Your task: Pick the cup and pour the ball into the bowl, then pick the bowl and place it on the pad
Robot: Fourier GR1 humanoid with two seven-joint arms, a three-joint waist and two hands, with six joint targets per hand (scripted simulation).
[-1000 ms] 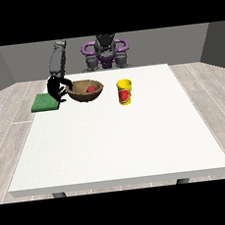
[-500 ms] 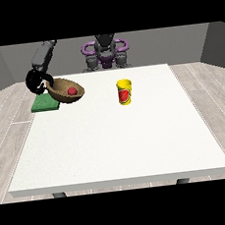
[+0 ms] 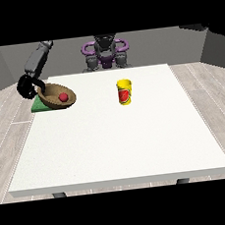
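Fingers (image 3: pixel 38 85) of the black hand at the view's left (image 3: pixel 28 87) are curled over the left rim of the brown wooden bowl (image 3: pixel 57 96), gripping it, as far as you can judge at this distance. You see the bowl tilted, over the flat green square pad (image 3: pixel 37 106) at the left edge of the large white desk (image 3: pixel 117 133); whether it touches the pad is unclear. A small red ball (image 3: pixel 63 97) lies inside the bowl. Your yellow cup with a red label (image 3: pixel 124 92) stands upright well apart to the right, nothing between them.
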